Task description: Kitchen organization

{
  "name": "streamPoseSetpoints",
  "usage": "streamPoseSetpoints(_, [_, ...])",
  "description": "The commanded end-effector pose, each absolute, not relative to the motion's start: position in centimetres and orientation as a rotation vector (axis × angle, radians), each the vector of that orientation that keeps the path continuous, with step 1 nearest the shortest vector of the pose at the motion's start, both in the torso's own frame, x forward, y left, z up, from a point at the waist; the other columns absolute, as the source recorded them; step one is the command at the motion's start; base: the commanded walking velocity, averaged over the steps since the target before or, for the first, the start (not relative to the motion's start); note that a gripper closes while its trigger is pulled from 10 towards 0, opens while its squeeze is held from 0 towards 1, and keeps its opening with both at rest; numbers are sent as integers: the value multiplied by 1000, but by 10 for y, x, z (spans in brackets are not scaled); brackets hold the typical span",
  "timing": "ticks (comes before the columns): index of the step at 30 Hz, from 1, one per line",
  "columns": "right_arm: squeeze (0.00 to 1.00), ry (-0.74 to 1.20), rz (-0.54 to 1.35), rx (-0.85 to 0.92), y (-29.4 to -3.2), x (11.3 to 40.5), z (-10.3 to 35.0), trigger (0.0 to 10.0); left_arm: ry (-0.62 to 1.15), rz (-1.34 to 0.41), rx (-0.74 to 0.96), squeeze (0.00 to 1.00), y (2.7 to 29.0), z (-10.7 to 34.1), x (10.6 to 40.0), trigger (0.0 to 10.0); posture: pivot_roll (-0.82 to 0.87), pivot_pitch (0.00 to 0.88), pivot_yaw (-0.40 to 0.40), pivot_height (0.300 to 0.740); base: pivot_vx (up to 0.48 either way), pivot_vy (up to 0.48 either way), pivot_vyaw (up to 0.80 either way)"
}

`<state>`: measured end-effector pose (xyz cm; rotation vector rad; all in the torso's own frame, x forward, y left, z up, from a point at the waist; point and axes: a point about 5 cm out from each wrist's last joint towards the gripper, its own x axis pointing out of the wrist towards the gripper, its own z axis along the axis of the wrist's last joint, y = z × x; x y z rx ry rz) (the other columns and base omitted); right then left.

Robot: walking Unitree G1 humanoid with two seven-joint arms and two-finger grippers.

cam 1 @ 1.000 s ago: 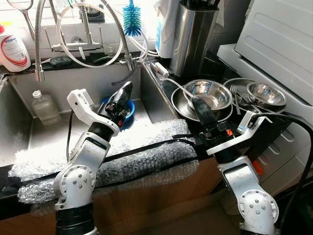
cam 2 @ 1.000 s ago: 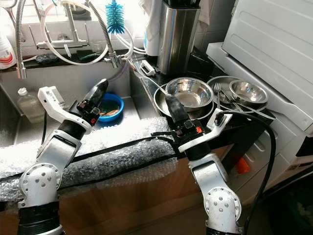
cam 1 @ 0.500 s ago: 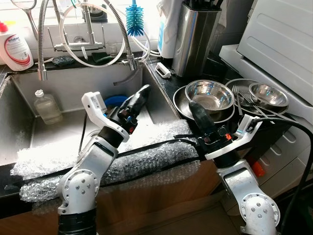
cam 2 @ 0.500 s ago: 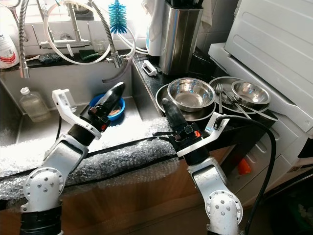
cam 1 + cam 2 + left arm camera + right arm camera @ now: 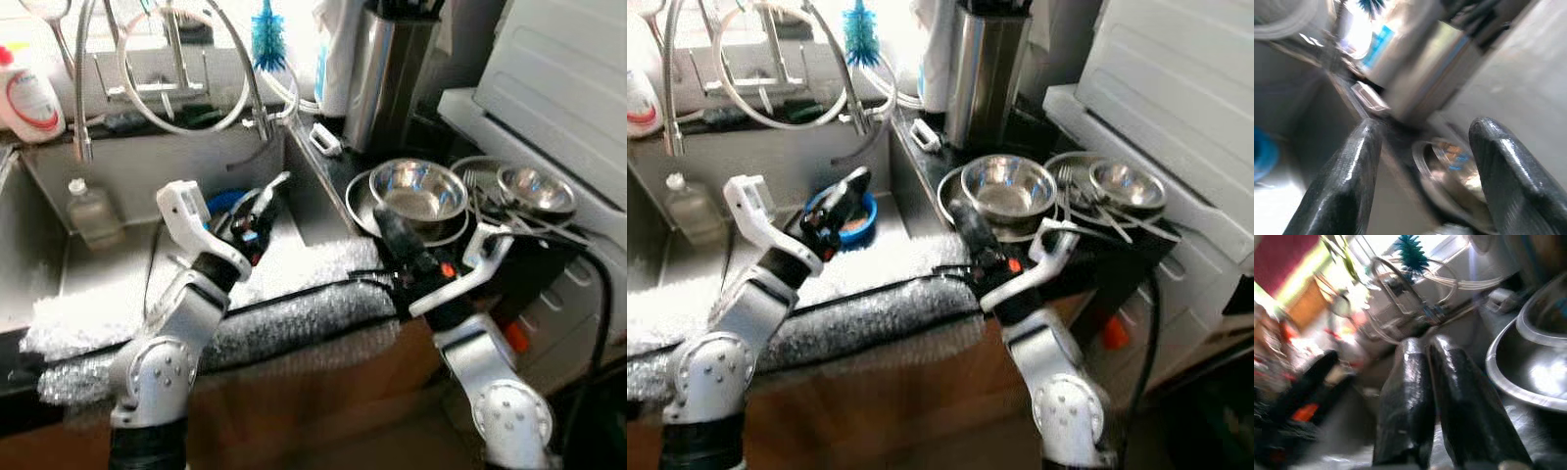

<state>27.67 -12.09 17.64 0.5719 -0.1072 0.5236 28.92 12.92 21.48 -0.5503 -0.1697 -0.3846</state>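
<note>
Steel bowls (image 5: 416, 186) stacked on the dark surface (image 5: 338, 171) right of the sink, just ahead of the right gripper (image 5: 384, 221); a second smaller bowl (image 5: 534, 188) with forks (image 5: 480, 196) sits further to that gripper's right.

Left eye view: left gripper (image 5: 269, 191) raised over the sink (image 5: 147, 166), fingers apart, empty. Blue bowl (image 5: 227, 202) in the basin just behind and below it. Clear bottle (image 5: 90, 211) well off to its left. Bubble wrap (image 5: 294, 304) lies along the front edge under both arms. Steel utensil holder (image 5: 382, 73) and blue brush (image 5: 265, 39) beyond the grippers.

Right eye view: same layout. Right gripper (image 5: 963, 217) at the near rim of the stacked bowls (image 5: 1004, 184), nothing held. White appliance (image 5: 1176, 88) to its far right. Frame is motion-blurred.

Left wrist view: two fingers (image 5: 1347, 181) spread wide, nothing between. Steel bowl rim (image 5: 1449, 171) and utensil holder (image 5: 1415, 68) ahead, blurred.

Right wrist view: fingers (image 5: 1410, 401) pressed together, closed on nothing. Bowl rim (image 5: 1528, 377) just beside them; faucet hoses (image 5: 1400, 279) and brush (image 5: 1410, 249) beyond.
</note>
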Motion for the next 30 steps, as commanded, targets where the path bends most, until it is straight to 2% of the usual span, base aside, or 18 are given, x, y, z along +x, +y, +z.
streamPoseSetpoints(1, [0, -149, 478, 455, -121, 281, 184, 10000, -214, -339, -471, 0, 129, 221, 293, 10000, -87, 0, -72, 740, 0, 0, 0])
streamPoseSetpoints(3, [0, -176, 472, 405, -120, 283, 192, 10000, -254, -279, -340, 0, 133, 225, 295, 10000, -84, 0, -74, 740, 0, 0, 0])
streamPoseSetpoints(8, [0, -172, 490, 390, -117, 284, 193, 10000, -259, -253, -315, 0, 134, 226, 296, 10000, -85, 0, -74, 740, 0, 0, 0])
streamPoseSetpoints(11, [0, -132, 489, 308, -114, 286, 189, 10000, -253, -259, -266, 0, 131, 222, 295, 10000, -85, 0, -74, 740, 0, 0, 0])
streamPoseSetpoints(13, [0, -35, 440, 123, -115, 295, 177, 10000, -247, -271, -191, 0, 127, 218, 293, 10000, -84, 0, -74, 740, 0, 0, 0])
streamPoseSetpoints(20, [0, 51, 326, 75, -126, 310, 168, 10000, -259, -281, -120, 0, 122, 214, 293, 10000, -83, 0, -72, 740, 0, 0, 0])
streamPoseSetpoints(21, [1000, 56, 325, 84, -127, 311, 168, 10000, -261, -283, -113, 0, 122, 214, 293, 10000, -82, 0, -71, 740, 0, 0, 0])
streamPoseSetpoints(30, [1000, 66, 306, 133, -124, 316, 171, 10000, -273, -295, -70, 0, 120, 215, 293, 10000, -85, 0, -63, 740, 0, 0, 0])
